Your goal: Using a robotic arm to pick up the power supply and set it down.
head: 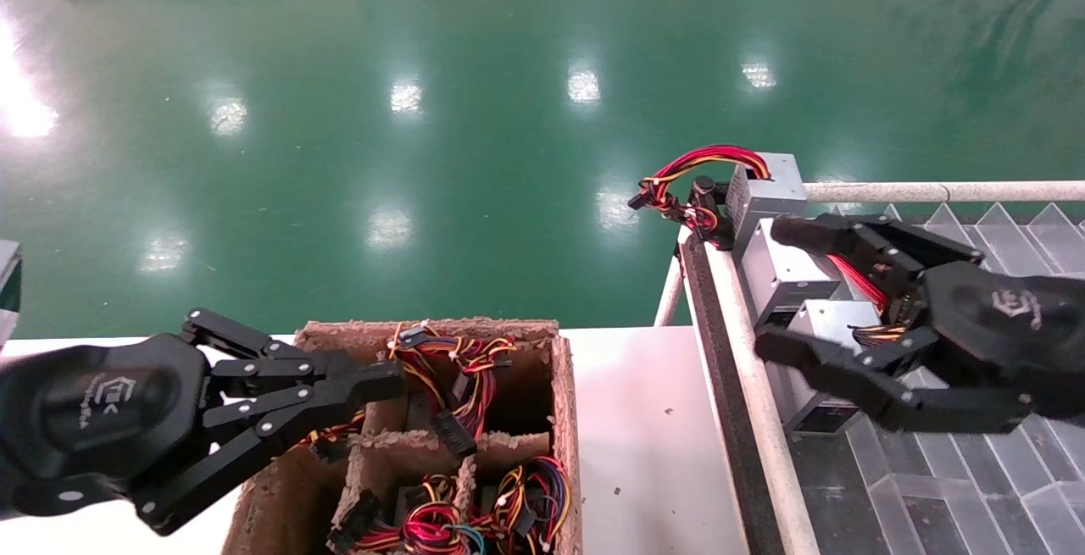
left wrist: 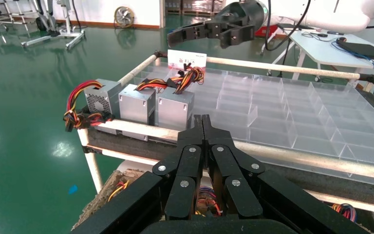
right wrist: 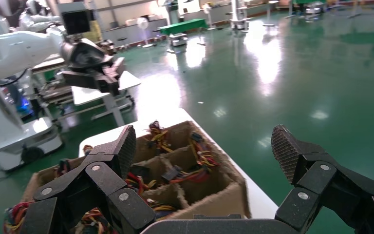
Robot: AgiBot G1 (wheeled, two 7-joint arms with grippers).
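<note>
Fingers spread wide mark the right gripper (head: pixel 780 288), a black claw with linked bars and a white logo on its body; it hovers over the clear-divided tray (head: pixel 975 470) on the right-hand rack, and nothing is caught between its tips; the three grey power supplies (head: pixel 784 271) stand in a row directly under and just ahead of that spread claw, along the tray's edge nearest the white tube rail (head: pixel 754 402); from the head view the middle unit lies between the two fingers, though contact cannot be told; the far unit of the row carries a bundle of red, yellow and black wires (head: pixel 691 186) that loops out past the rack's corner over the green floor (head: pixel 424 114).

Across from that claw, well apart, the left gripper (head: pixel 394 381) is clenched with its tips pressed together on nothing; it hangs above the far-left part of a brown fibre box (head: pixel 564 419) split into compartments; beneath and beyond its tips lie more tangled wire bundles (head: pixel 449 377) in those compartments; the box sits on a white table (head: pixel 636 445), which lies between the two claws.

In the left wrist view the pressed fingertips (left wrist: pixel 205 127) point toward the rack, and the three units (left wrist: pixel 136 105) stand side by side beyond them.
</note>
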